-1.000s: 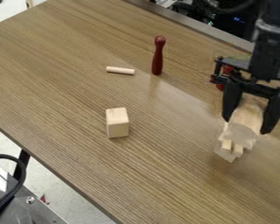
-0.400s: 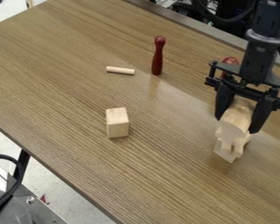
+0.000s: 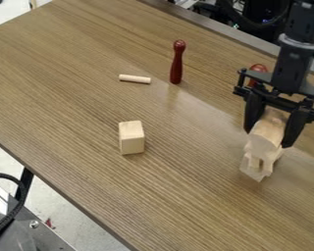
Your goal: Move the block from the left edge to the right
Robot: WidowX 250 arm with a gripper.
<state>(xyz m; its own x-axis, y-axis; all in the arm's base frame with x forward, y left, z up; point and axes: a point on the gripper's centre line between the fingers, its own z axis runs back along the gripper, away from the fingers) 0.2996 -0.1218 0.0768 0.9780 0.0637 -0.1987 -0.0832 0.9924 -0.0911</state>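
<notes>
Half open at the gripper (image 3: 268, 139), clamping a smooth, pale wooden round block (image 3: 269, 129) right over legged wooden pieces (image 3: 256, 165), well right of the squared cuboid (image 3: 131, 138). Beyond the cuboid, a lying dowel (image 3: 135, 79) and a glossy red pin (image 3: 176, 64), upright on the brown grained table (image 3: 74, 105); below left, grey floor (image 3: 63, 216).

So the gripper (image 3: 268, 138) is over the table's (image 3: 192, 191) right side, fingers around a rounded wooden block (image 3: 266, 134), with some notched wood (image 3: 256, 162) just below. A squarish block (image 3: 131, 138) sits well off left, and a little dowel (image 3: 135, 79) lies near an upright red pin (image 3: 176, 63).
</notes>
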